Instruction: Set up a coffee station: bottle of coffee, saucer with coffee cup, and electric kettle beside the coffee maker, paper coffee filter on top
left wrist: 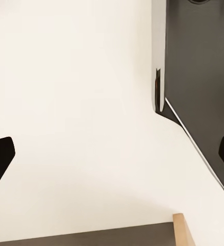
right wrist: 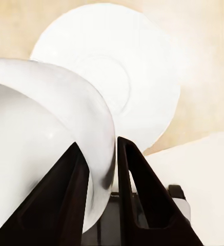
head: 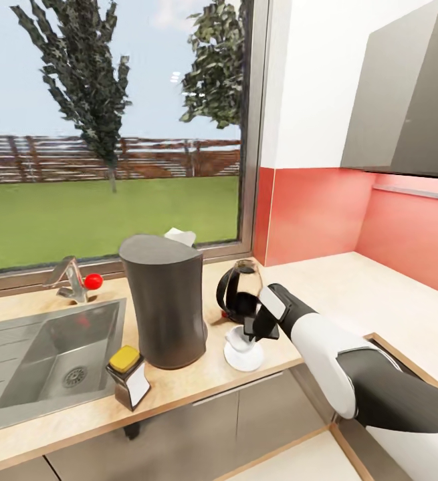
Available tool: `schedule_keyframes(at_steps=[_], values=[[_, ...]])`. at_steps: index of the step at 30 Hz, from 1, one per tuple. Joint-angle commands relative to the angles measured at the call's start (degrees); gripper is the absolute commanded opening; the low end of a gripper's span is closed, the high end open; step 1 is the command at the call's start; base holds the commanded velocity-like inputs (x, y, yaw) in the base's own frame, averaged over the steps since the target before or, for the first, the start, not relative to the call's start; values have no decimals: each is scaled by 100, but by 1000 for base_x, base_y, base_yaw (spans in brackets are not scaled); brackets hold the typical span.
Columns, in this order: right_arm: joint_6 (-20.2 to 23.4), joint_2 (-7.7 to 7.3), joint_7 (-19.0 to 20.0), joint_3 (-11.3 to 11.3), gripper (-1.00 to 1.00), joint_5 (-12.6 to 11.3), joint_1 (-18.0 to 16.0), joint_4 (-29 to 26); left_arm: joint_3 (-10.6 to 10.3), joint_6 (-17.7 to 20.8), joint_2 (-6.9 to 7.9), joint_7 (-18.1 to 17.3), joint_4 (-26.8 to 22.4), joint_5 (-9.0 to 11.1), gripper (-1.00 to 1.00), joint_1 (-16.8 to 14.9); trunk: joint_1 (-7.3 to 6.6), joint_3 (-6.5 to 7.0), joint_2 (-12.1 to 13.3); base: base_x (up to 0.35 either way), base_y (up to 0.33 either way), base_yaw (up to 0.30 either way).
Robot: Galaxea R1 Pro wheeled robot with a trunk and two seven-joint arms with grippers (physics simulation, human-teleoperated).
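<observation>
The tall dark grey coffee maker (head: 165, 307) stands on the kitchen countertop (head: 352, 280) beside the sink. The white paper coffee filter (head: 182, 236) peeks over the far edge of its top. To its right stands the electric kettle (head: 240, 288). In front of the kettle lies the white saucer (head: 245, 359) (right wrist: 122, 72). My right gripper (head: 252, 332) (right wrist: 99, 146) is shut on the rim of the coffee cup (head: 234, 339) (right wrist: 45, 133), holding it tilted just over the saucer. The bottle of coffee (head: 128, 377) stands at the counter's front edge. The left gripper (left wrist: 112, 159) is open, its fingers wide apart.
A steel sink (head: 51, 354) with a faucet (head: 68, 277) and a small red object (head: 93, 281) lies to the left. A large window (head: 112, 133) runs behind the counter. A grey wall cabinet (head: 406, 113) hangs at the right, above the red backsplash.
</observation>
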Motion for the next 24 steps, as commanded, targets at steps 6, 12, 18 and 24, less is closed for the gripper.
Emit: schedule_keyframes(at_steps=[6, 12, 18, 24], values=[[7, -68, -23, 39, -100, -82, 125, -9, 45, 2, -5, 18, 4, -60, 100, 1, 3, -4, -6, 8, 0, 0], [-147, -200, -3, 47, -100, -83, 274, -9, 47, 2, -4, 18, 4, -60, 100, 8, 3, -4, -6, 0, 0, 0], [-236, -257, 17, 47, -100, -89, 320, -17, 46, 2, -4, 18, 2, -60, 100, 10, 3, -4, -6, 0, 0, 0], [-396, -259, 21, 47, -100, -95, 321, -13, 47, 2, -5, 18, 0, -60, 100, 10, 3, -4, -6, 29, 1, 0]])
